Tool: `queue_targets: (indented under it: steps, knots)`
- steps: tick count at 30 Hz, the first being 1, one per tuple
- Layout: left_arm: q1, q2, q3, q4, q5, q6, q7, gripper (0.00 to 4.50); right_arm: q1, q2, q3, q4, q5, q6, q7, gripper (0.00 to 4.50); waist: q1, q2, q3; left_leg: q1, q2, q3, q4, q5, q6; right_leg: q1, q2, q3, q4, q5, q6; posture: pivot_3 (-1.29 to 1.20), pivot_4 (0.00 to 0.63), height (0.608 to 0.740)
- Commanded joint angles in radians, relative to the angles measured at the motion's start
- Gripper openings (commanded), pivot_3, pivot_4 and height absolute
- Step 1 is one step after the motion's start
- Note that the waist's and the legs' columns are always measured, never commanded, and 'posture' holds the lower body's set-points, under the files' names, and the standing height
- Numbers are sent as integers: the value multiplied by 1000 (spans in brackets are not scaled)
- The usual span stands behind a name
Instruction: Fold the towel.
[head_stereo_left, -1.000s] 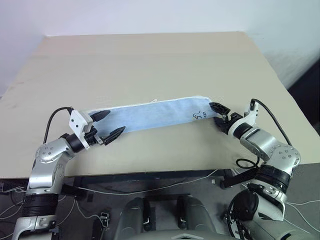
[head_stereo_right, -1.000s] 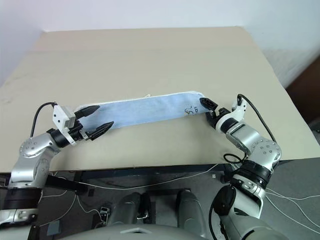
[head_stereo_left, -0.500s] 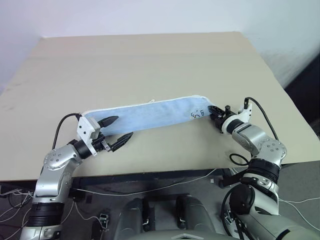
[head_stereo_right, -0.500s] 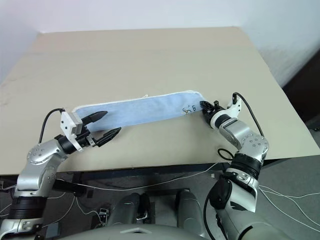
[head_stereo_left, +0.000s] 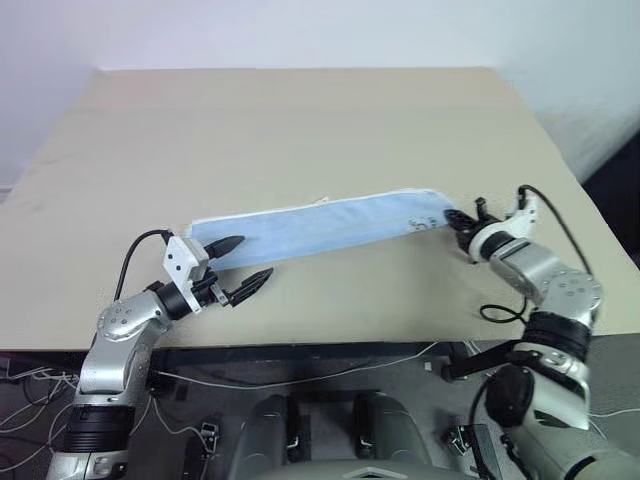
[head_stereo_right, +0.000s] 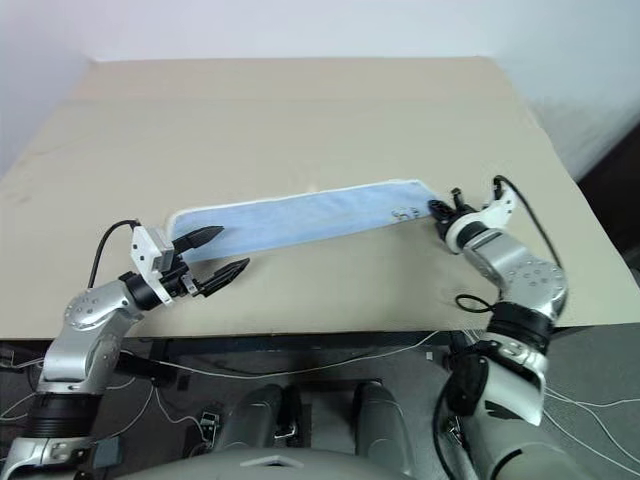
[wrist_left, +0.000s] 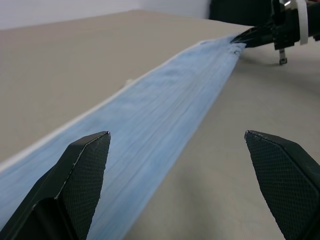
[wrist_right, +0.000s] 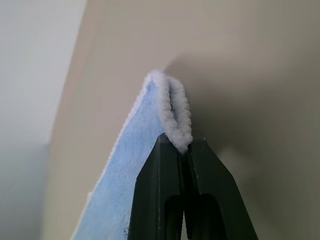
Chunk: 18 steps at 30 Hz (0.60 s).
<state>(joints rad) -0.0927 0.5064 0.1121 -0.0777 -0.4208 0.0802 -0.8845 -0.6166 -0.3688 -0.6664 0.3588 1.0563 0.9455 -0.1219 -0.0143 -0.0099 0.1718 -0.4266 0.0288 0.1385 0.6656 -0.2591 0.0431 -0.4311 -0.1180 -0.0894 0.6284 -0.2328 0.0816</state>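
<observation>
Right wrist view, towel (wrist_right: 172, 120) end pinched in right tool (wrist_right: 184, 155)

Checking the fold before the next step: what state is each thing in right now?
towel: lying in a long narrow strip on the table, right end pinched.
right gripper: shut on the towel's white-edged end.
left gripper: open, one finger over the towel's left end, the other over bare table, not gripping.
</observation>
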Motion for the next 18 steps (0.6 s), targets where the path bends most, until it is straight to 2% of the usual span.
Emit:
queue_targets:
  steps: [1, 3, 8, 13, 15, 18]
  knots:
    - [0, -2, 4, -10, 8, -27, 2, 4500, -23, -96, 62, -48, -69, -29, 121, 22, -1, 0, 0, 0, 0, 0, 0, 0, 0, 0, 0, 0, 0, 0, 0, 0, 150, 740]
    - [2, -3, 2, -9, 11, -30, 3, 4500, -21, -129, 128, -78, -118, -42, 185, 22, -3, 0, 0, 0, 0, 0, 0, 0, 0, 0, 0, 0, 0, 0, 0, 0, 150, 740]
    - [-3, -8, -1, -1, 18, -38, 6, 4500, -10, -217, 427, -277, -311, -120, 414, 22, -7, 3, 2, 0, 1, 1, -1, 0, 0, -2, 1, 1, 0, 0, 0, 0, 150, 740]
    - [-13, -11, -8, 11, 22, -45, 5, 4500, -12, -268, 701, -394, -503, -217, 609, 22, 0, 2, 2, -1, 1, 1, 0, 0, 0, -2, 1, 0, 0, 0, 1, 0, 150, 740]
    - [-18, -13, -11, 15, 23, -48, 6, 4500, -8, -267, 812, -390, -606, -272, 657, 22, 1, 2, 2, -1, 1, 1, 0, 0, 0, -2, 0, 0, 0, 0, 0, 0, 150, 740]
    - [-20, -18, -14, 16, 25, -51, 11, 4500, -15, -237, 898, -326, -722, -346, 673, 22, 1, 2, 2, -1, 1, 0, 0, 0, 0, -2, 0, 0, 0, 0, 0, 0, 150, 740]
